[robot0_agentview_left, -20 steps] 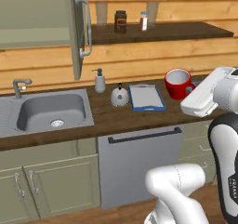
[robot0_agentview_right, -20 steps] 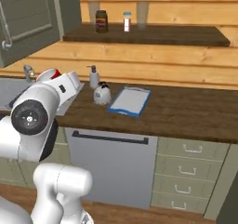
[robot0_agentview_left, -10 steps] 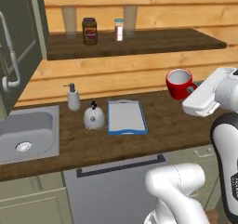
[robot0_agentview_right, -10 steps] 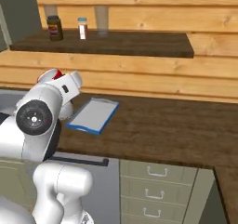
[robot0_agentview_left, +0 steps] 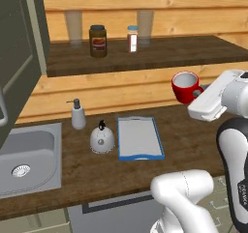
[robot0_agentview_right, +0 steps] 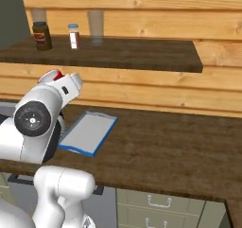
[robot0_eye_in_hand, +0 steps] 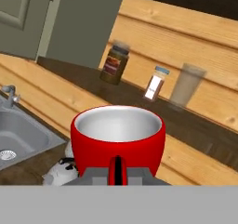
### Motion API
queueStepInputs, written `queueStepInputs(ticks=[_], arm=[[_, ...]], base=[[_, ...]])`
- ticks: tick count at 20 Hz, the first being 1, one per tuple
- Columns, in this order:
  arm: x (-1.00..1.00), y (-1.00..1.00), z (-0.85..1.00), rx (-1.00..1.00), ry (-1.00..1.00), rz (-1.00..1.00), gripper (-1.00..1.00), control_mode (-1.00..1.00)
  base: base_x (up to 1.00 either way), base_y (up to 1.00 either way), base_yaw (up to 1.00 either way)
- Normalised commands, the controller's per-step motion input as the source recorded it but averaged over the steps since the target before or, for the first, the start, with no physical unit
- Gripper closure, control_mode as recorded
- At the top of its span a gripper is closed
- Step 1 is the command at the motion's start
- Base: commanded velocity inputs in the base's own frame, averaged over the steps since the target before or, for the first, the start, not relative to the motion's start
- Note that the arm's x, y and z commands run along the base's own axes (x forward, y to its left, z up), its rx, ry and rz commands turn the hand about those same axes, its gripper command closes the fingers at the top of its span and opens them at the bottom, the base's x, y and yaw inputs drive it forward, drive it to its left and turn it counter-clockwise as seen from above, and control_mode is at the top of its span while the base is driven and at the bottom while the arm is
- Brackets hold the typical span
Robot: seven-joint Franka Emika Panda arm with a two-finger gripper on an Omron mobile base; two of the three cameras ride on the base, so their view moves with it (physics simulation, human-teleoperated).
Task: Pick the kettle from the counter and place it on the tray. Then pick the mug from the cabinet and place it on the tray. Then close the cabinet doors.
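Mug (robot0_eye_in_hand: 117, 144) sits right in front of the hand camera, upright, its red handle between the jaws, which are closed on it. From the left base view the mug (robot0_agentview_left: 186, 86) hangs in the air above the counter (robot0_agentview_left: 193, 145), out to the right of the tray (robot0_agentview_left: 139, 138) and well above it. The gripper (robot0_agentview_left: 196, 97) holds it by the handle alone, so the cup could swing or tip on the way over; a fast sideways move would be the likely cause.

Tray lies empty. The kettle (robot0_agentview_left: 101, 138) stands on the counter just left of it, very near the blue rim, not on it. That step looks undone, and setting the mug down first would leave less room for the kettle. A low approach from the right should clear it, but overshooting the tray could knock the kettle toward the sink (robot0_agentview_left: 24, 154).

Farther back, a soap bottle (robot0_agentview_left: 77, 115) stands behind the kettle. On the shelf (robot0_agentview_left: 145, 55) are a jar (robot0_agentview_left: 98, 41), a shaker (robot0_agentview_left: 131, 38) and two glasses.
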Motion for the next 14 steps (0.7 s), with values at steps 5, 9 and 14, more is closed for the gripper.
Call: queueStepInputs(ticks=[5,9,14], arm=[[0.24,-0.25,-0.52,0.03,-0.03,0.01,1.0,-1.0],[0.63,-0.27,-1.0,-0.01,0.03,0.14,1.0,-1.0],[0.8,0.0,-0.9,-0.02,0.06,0.17,1.0,-1.0]], base=[[0.08,-0.13,0.0],[0.0,0.0,0.0],[0.0,0.0,0.0]])
